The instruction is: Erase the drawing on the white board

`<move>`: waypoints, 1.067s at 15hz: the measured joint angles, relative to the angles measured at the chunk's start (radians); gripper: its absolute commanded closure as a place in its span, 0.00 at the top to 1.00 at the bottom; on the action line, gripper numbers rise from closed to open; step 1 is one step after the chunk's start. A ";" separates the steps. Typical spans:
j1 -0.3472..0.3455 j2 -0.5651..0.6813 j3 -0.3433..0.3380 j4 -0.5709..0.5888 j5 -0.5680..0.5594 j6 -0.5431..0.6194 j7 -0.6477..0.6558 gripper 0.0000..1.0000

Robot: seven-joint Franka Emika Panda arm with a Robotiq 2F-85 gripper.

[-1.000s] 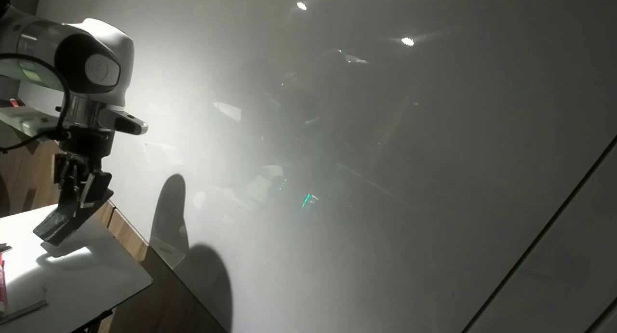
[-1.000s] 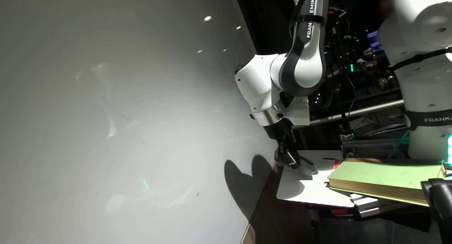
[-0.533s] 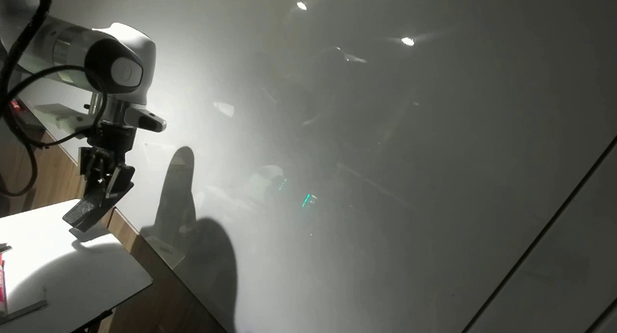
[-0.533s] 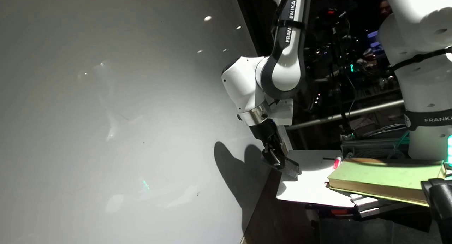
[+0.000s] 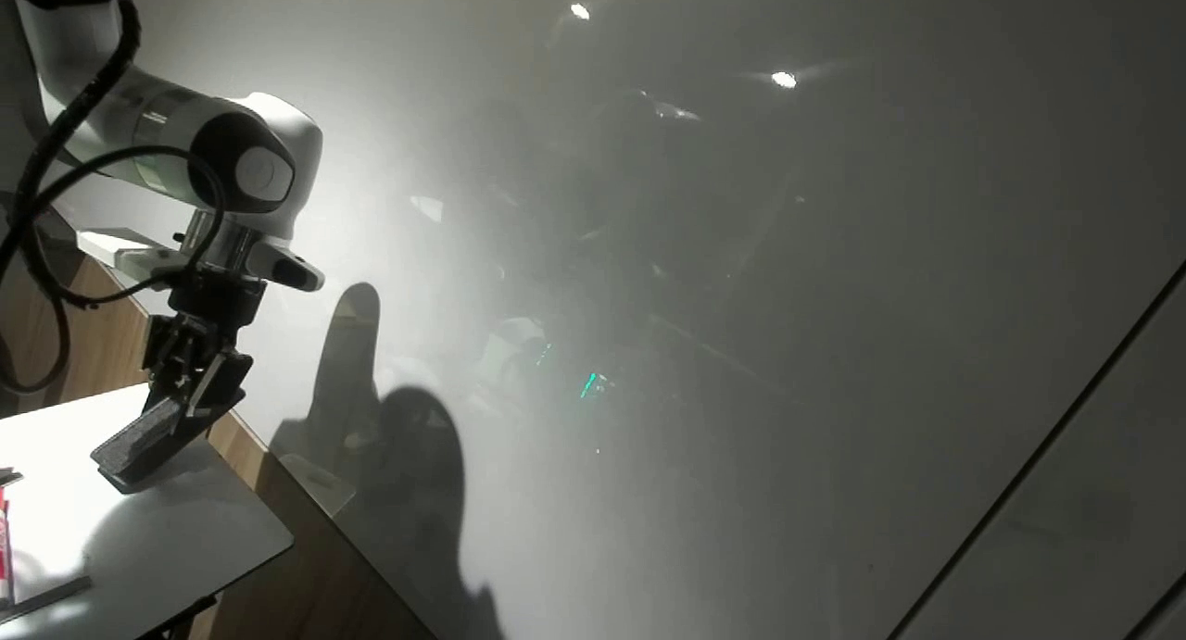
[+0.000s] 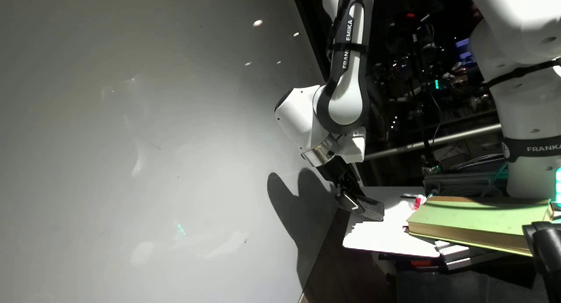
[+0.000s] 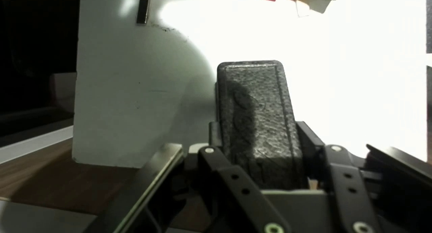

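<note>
Beside the white board (image 6: 197, 132) the room (image 6: 407, 97) is dark

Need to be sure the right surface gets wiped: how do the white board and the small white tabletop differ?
Size: the white board fills much of both exterior views, while the small white tabletop takes up little. Pose: the board stands upright like a wall; the tabletop lies flat. Surface: the board shows bright light spots; the tabletop bears a dark strip. Both are pale and partly in shadow.
</note>
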 measured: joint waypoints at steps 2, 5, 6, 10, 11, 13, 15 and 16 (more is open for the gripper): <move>0.000 0.012 -0.008 0.008 0.000 -0.012 0.000 0.30; 0.000 0.015 -0.014 0.013 0.001 -0.023 0.000 0.86; 0.000 0.017 -0.017 0.013 0.001 -0.023 0.000 0.93; 0.000 0.039 -0.029 0.017 0.001 -0.023 0.000 1.00; 0.000 0.045 -0.032 0.019 0.001 -0.023 0.000 1.00; 0.000 0.053 -0.037 0.020 0.001 -0.023 0.000 1.00; 0.000 0.059 -0.041 0.021 0.001 -0.023 0.000 1.00; 0.000 0.062 -0.042 0.021 0.001 -0.023 0.000 1.00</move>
